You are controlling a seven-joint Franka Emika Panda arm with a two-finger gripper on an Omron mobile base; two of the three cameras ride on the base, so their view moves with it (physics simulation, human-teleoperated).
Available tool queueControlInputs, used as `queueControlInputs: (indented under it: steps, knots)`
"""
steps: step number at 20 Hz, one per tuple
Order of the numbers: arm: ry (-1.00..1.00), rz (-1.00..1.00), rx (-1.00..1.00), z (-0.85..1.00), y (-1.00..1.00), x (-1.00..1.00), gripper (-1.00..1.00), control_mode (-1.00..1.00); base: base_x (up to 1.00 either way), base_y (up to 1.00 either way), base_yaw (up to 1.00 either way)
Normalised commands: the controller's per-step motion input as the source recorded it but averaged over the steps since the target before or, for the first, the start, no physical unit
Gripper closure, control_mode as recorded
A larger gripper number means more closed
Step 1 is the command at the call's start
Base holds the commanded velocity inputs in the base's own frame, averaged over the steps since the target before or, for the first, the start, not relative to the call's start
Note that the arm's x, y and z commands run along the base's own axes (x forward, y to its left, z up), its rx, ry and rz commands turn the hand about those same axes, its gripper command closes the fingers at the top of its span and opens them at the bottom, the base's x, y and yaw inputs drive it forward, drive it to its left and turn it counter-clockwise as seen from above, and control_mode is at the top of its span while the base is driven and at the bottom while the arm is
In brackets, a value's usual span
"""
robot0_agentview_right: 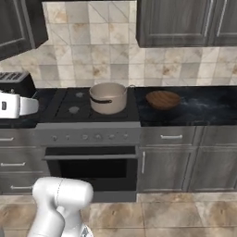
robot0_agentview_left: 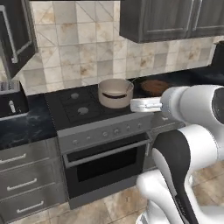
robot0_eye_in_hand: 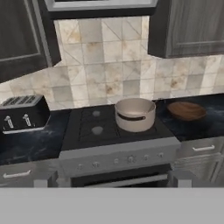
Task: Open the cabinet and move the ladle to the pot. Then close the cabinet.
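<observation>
The pot (robot0_agentview_left: 115, 92) (robot0_agentview_right: 108, 98) (robot0_eye_in_hand: 134, 114) stands on the front right burner of the stove, tan with a dark handle. The cabinet (robot0_agentview_left: 170, 17) (robot0_agentview_right: 185, 23) (robot0_eye_in_hand: 192, 26) hangs on the wall up and to the right of the stove, and its dark wood-grain doors are shut. The ladle is hidden. My gripper (robot0_agentview_left: 133, 105) (robot0_agentview_right: 34, 105) (robot0_eye_in_hand: 113, 180) hovers in front of the stove at about counter height, short of the pot. It is open, its tips far apart with nothing between them.
A brown wooden bowl (robot0_agentview_left: 154, 86) (robot0_agentview_right: 163, 99) (robot0_eye_in_hand: 186, 110) lies on the dark counter right of the pot. A black toaster (robot0_agentview_left: 11, 98) (robot0_agentview_right: 16, 83) (robot0_eye_in_hand: 24, 113) stands left of the stove. Another dark wall cabinet (robot0_agentview_left: 15, 35) (robot0_eye_in_hand: 24, 39) hangs upper left. The oven and drawer units sit below.
</observation>
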Motion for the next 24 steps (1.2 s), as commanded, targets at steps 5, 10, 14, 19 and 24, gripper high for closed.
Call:
queueControlInputs:
  steps: [5, 10, 14, 19, 24]
  knots:
    - [0.00, 0.00, 0.00, 0.00, 0.00, 0.00, -1.00, 1.00, -1.00, 1.00, 0.24]
    - [0.00, 0.00, 0.00, 0.00, 0.00, 0.00, -1.00, 1.00, -0.83, 1.00, 0.35]
    - [0.00, 0.00, 0.00, 0.00, 0.00, 0.00, -1.00, 1.00, -0.04, 1.00, 0.17]
    - [0.00, 0.00, 0.00, 0.00, 0.00, 0.00, -1.00, 1.00, 0.75, 1.00, -0.08]
    - [0.00, 0.00, 0.00, 0.00, 0.00, 0.00, -1.00, 1.00, 0.71, 0.12, -0.15]
